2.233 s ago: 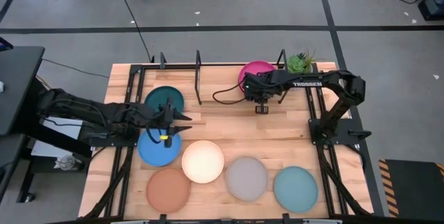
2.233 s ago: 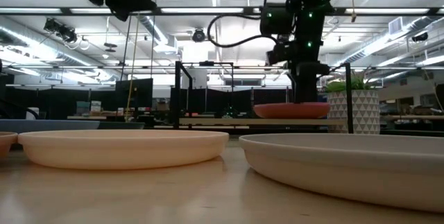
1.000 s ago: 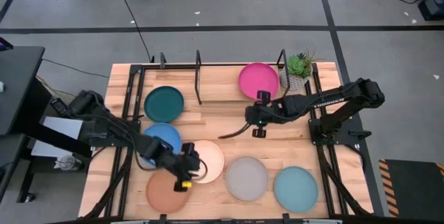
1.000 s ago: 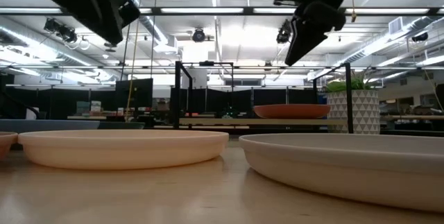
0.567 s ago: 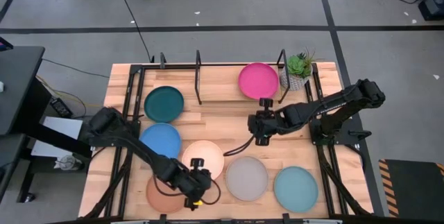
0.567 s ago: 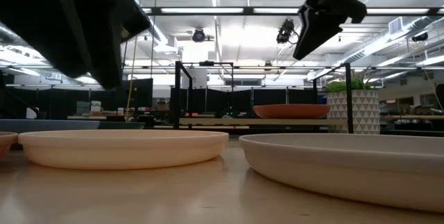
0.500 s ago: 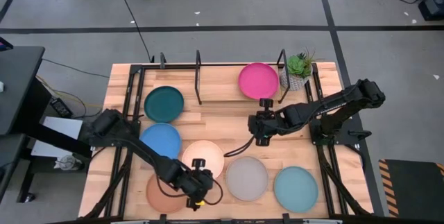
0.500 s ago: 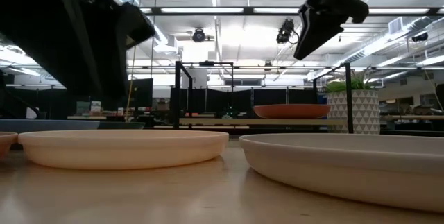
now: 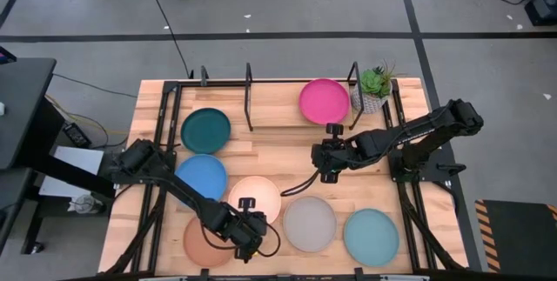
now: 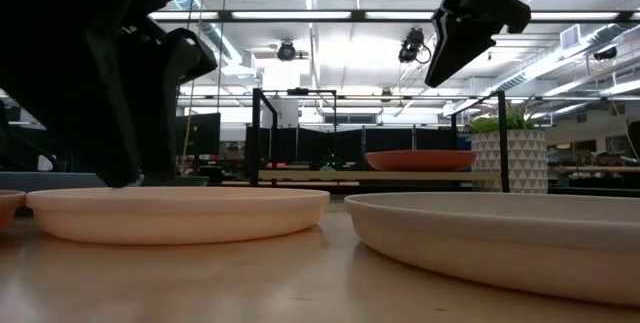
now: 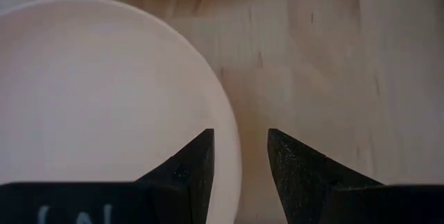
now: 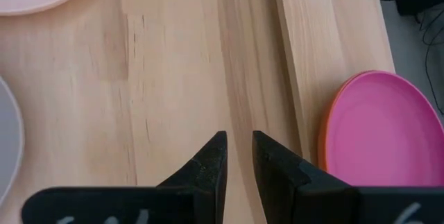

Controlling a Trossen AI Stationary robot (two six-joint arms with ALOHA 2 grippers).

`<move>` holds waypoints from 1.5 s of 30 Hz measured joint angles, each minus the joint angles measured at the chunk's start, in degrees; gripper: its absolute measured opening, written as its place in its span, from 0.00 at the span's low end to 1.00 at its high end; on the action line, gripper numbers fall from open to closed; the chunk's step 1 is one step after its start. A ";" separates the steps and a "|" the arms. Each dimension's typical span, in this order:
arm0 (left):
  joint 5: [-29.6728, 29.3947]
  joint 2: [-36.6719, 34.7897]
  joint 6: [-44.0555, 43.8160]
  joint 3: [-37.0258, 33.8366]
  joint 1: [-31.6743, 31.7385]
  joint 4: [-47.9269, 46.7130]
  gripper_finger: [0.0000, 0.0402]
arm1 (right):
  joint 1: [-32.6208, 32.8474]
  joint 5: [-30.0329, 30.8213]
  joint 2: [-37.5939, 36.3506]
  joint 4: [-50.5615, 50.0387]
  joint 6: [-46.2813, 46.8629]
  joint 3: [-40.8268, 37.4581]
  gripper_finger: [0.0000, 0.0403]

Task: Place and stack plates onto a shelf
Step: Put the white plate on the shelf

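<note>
The left gripper point(image 11: 239, 161) is down at the cream plate point(image 9: 255, 201), fingers apart and straddling its rim, one finger over the plate and one over bare wood. Grey plate point(image 9: 309, 224) sits just beside the cream plate; terracotta plate point(image 9: 202, 242) is nearly touching it, so room is tight there. The magenta plate point(image 9: 325, 100) lies flat on the orange plate point(image 12: 323, 137) on the shelf point(image 9: 248, 98). The right gripper point(image 12: 237, 158) hovers over open wood between them, fingers slightly apart, holding nothing.
</note>
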 joint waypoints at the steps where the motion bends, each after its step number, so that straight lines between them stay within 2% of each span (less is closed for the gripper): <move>1: 0.00 0.18 0.00 0.00 0.00 0.03 0.35 | 0.10 0.00 0.00 0.00 0.14 0.00 0.19; 14: 2.14 3.04 0.00 -0.11 0.11 0.25 0.34 | 1.34 -0.06 0.02 -0.14 0.43 -0.02 0.19; 17: 2.78 3.04 -0.19 -0.11 0.24 0.22 0.27 | 1.34 -0.09 0.02 -0.14 0.43 -0.02 0.19; 21: 4.62 2.94 -0.18 -0.10 0.83 0.21 0.08 | 1.34 -0.07 0.02 -0.13 0.68 -0.02 0.19; 23: 5.41 2.77 0.09 0.00 1.17 0.14 0.04 | 1.34 -0.09 0.02 -0.23 1.29 -0.02 0.19; 29: 8.46 2.74 2.70 0.04 2.05 0.00 0.04 | 2.01 -0.70 0.02 -1.35 3.48 -0.02 0.19; 32: 9.41 2.22 5.14 1.05 2.60 -2.94 0.04 | 3.28 -0.68 0.02 -1.36 4.71 -0.02 0.19; 41: 9.57 -2.49 15.61 5.75 4.56 -10.99 0.04 | 9.06 -0.81 0.02 5.74 8.40 -3.48 0.19; 45: 8.29 -4.18 20.46 7.32 6.32 -13.65 0.04 | 11.18 -1.16 0.02 6.46 13.54 -5.81 0.19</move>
